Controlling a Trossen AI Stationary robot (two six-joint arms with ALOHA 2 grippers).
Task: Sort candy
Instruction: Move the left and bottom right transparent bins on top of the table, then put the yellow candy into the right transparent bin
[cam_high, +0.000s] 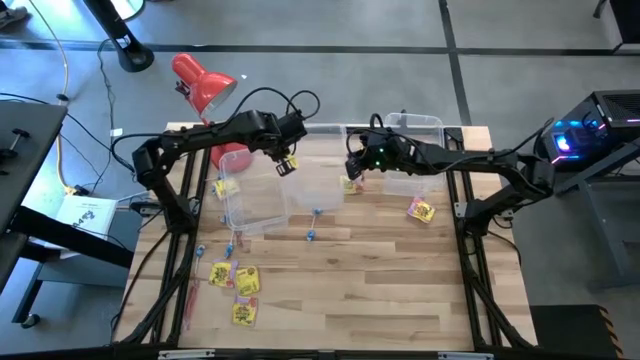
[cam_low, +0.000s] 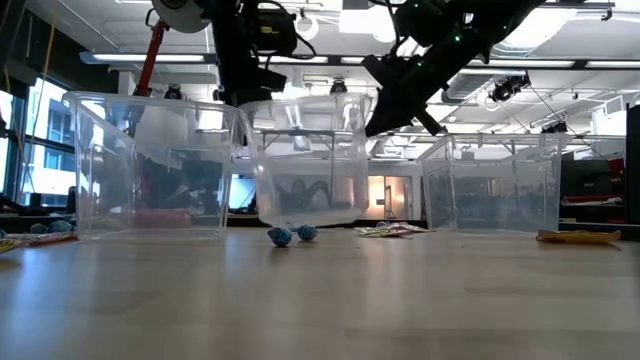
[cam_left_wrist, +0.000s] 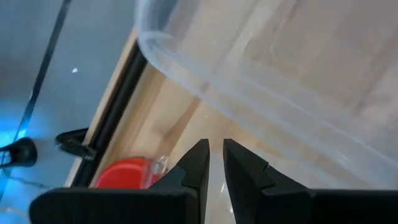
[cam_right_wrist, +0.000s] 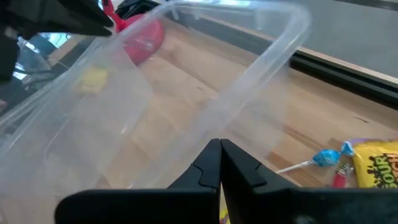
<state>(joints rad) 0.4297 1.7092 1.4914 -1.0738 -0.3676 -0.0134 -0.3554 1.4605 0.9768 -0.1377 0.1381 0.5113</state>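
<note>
Candy is mostly scattered on the desk (cam_high: 400, 290). The left end effector (cam_high: 287, 156) hangs empty over the middle clear bin (cam_high: 300, 200); its fingers (cam_left_wrist: 198, 163) stand slightly parted. The right end effector (cam_high: 352, 172), pressed together and empty, hovers beside that bin, with a blue-wrapped piece (cam_right_wrist: 326, 157) and a yellow packet (cam_right_wrist: 376, 163) on the desk just beyond it.

Even bright overhead lighting, ceiling strip lights (cam_low: 560, 62) glaring in low view, clear bin (cam_left_wrist: 261, 81) blurred in wrist views, faint shadows
</note>
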